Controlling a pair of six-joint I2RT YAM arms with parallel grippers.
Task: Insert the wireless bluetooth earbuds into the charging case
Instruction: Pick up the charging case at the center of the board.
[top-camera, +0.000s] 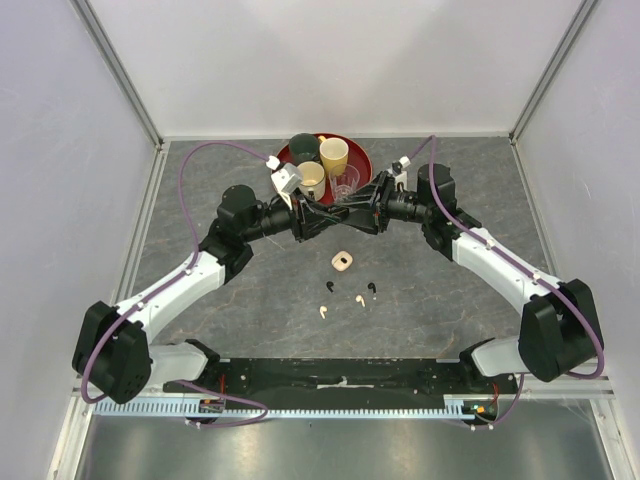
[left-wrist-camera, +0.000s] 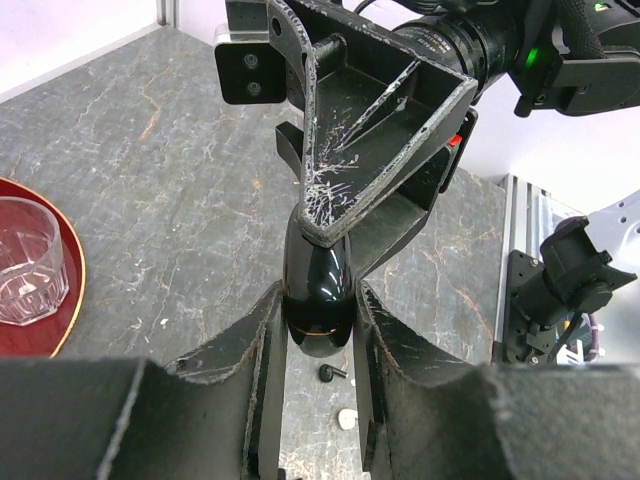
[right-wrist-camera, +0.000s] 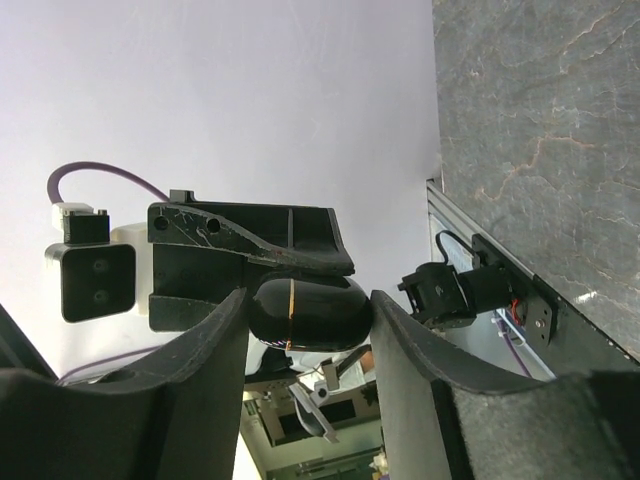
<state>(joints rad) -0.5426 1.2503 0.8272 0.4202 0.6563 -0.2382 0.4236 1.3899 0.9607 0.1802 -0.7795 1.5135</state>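
Note:
A glossy black charging case (left-wrist-camera: 319, 296) with a thin gold seam hangs in mid-air, held from both sides. My left gripper (top-camera: 322, 216) is shut on one end of it and my right gripper (top-camera: 358, 214) is shut on the other end (right-wrist-camera: 305, 312). The case looks closed. On the table below lie two black earbuds (top-camera: 329, 288) (top-camera: 372, 289) and two cream-white earbuds (top-camera: 323, 311) (top-camera: 359, 299). A cream-white case (top-camera: 342, 262) sits on the table just behind them. The left wrist view shows a black earbud (left-wrist-camera: 332, 373) and a white one (left-wrist-camera: 346, 419) under the case.
A red round tray (top-camera: 372, 160) stands at the back centre. It holds a dark cup (top-camera: 302, 145), two cream cups (top-camera: 334, 154) (top-camera: 311, 177) and a clear glass (top-camera: 345, 183). The glass also shows in the left wrist view (left-wrist-camera: 30, 262).

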